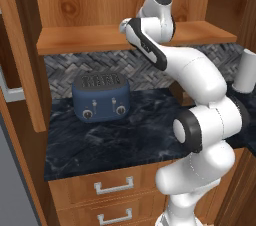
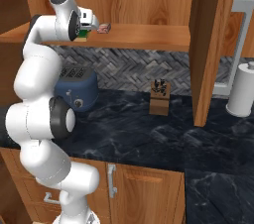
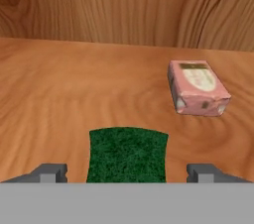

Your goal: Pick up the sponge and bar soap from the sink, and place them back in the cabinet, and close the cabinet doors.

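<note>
Now you see the gripper (image 3: 127, 172) reaching over the plank shelf (image 2: 149, 35) of the cabinet (image 1: 75, 0). Its two finger tips (image 3: 49, 172) stand wide apart, one on either side of the sponge (image 3: 127, 154), and neither tip touches it; the gripper has hold of nothing.

Taking the sponge as your landmark: it lies flat on the shelf, green face up, between the finger tips. The bar soap (image 3: 197, 87) lies on the same shelf, beyond the sponge and to its right in the hand view, near it but apart from it, with the cabinet's back wall behind both. In the right base view you can find the soap (image 2: 103, 28) just past the hand, and a sliver of the sponge (image 2: 83, 35) under the hand.

Below the shelf, the dark marble worktop (image 1: 115, 140) carries a blue toaster (image 1: 101, 96) and a small wooden knife block (image 2: 159, 97), set against the herringbone tile wall (image 2: 129, 72). A white cylindrical roll (image 2: 243, 89) stands on the worktop to the right. One cabinet door (image 2: 206, 44) stands open, edge-on, in the right base view. Drawers with silver handles (image 1: 114, 186) sit under the worktop.
</note>
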### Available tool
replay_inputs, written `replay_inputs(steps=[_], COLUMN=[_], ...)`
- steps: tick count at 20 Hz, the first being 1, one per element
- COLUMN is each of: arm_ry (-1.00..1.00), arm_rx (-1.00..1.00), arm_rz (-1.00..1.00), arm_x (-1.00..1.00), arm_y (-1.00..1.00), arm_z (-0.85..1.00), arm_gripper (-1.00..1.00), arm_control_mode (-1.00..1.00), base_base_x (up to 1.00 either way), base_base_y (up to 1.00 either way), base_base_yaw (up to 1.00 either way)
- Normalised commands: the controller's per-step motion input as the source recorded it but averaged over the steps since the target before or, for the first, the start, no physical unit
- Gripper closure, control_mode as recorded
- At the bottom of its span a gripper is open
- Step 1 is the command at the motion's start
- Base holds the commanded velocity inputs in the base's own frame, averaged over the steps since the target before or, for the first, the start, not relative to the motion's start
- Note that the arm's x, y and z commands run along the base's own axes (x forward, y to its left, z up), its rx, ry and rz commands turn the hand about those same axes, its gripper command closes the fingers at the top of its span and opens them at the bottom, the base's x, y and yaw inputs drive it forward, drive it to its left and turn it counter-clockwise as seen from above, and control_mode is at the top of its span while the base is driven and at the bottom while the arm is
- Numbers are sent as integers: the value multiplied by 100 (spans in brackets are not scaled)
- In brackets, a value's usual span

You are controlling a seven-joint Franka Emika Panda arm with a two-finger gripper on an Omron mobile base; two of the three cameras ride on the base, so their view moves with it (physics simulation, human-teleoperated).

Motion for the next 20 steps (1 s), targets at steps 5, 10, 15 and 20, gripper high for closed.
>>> replay_inputs(steps=[5,10,15,20], arm_ry=[0,0,-1,-5], arm_rx=[0,0,0,0], arm_rz=[0,0,0,0], arm_x=[0,-3,-36,-62], arm_y=[0,0,0,0], arm_z=[0,0,0,0], arm_gripper=[-100,-100,-100,-100], arm_control_mode=[-100,-100,-100,-100], base_base_x=[0,0,0,0], base_base_y=[0,0,0,0], base_base_yaw=[0,0,0,0])
